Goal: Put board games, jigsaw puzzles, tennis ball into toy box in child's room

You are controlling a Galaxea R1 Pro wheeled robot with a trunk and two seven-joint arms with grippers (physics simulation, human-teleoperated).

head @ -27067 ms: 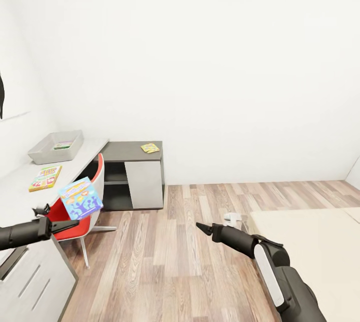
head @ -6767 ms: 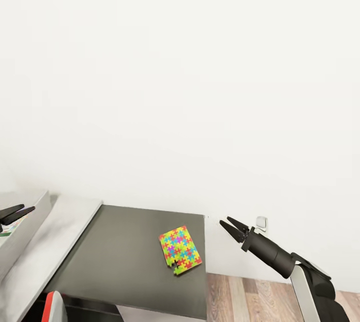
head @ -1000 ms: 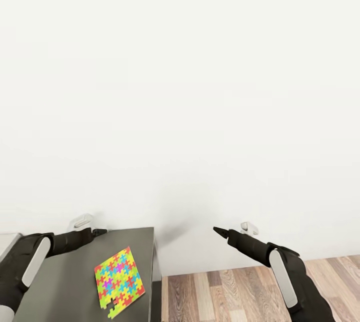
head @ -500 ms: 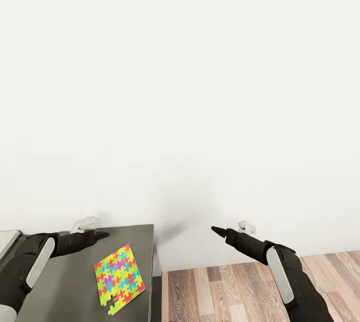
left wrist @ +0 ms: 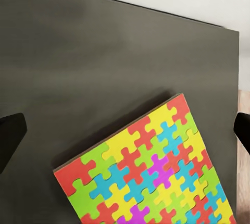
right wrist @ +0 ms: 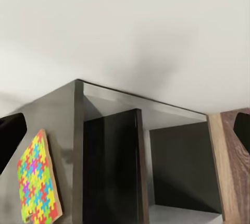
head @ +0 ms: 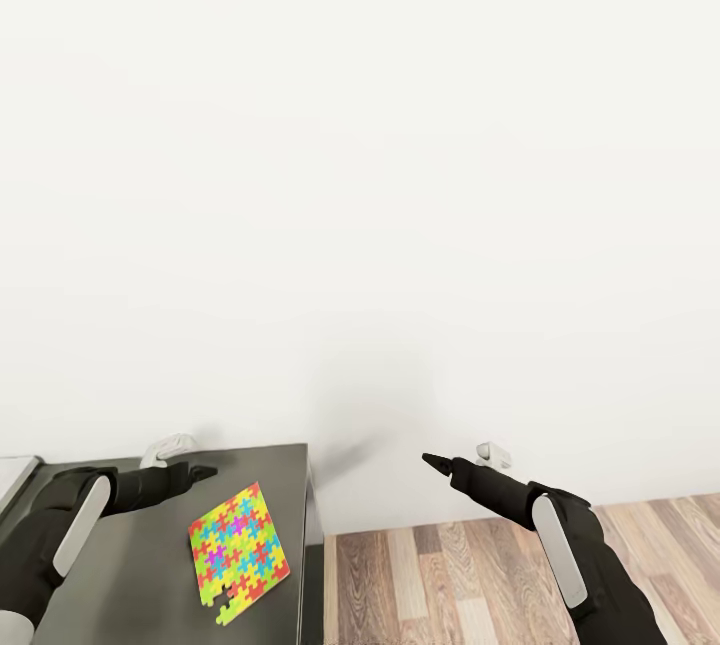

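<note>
we find the multicoloured jigsaw puzzle (head: pixel 238 554) lying flat on the dark-grey side desk (head: pixel 150 565), near the desk's right edge, one piece jutting from its near corner. our left gripper (head: pixel 203 472) hovers above the desk just behind the puzzle, apart from it; in the left wrist view its fingertips (left wrist: pixel 10 135) stand wide, released and empty. our right gripper (head: pixel 430 462) hangs over the wood floor (head: pixel 480 575) right of the desk, spread and empty.
</note>
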